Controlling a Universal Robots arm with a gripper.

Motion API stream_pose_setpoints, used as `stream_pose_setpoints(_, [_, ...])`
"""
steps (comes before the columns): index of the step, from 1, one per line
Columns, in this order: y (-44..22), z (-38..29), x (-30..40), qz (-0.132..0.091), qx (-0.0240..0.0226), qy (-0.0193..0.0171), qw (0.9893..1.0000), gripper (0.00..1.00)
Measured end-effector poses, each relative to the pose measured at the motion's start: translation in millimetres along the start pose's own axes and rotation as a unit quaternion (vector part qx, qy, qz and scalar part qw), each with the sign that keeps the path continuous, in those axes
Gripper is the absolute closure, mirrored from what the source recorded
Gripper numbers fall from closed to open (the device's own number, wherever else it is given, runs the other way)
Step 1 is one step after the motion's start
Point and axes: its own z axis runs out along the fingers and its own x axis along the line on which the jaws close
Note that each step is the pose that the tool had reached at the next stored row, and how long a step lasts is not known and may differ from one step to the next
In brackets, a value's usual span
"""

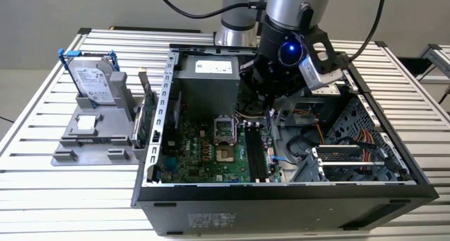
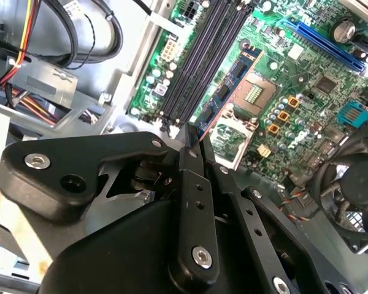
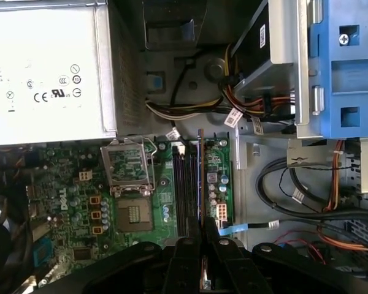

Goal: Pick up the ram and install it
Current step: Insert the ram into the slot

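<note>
— One ram (image 2: 233,86), where is it?
— Pinched edge-on in the gripper (image 2: 195,142), hanging above the slots (image 3: 185,184).
— Why edge-on?
— Probably so its long edge lines up with a slot on the motherboard (image 1: 211,151), inside the case (image 1: 393,146).

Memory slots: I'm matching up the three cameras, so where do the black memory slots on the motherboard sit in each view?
Exterior view: memory slots lie just to the exterior view's right of the CPU socket.
Second wrist view: slots run beside the blue ram, which the claw grips.
First wrist view: slots lie alongside the edge-on ram, beyond the claw.
Shared landmark: the CPU socket.
</note>
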Motion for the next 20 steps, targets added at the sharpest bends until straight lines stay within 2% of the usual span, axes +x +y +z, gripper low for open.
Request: stream_pose_setpoints(20, [-0.9, 8.7, -2.8, 0.0, 0.0011, -0.0001, 1.0, 1.0])
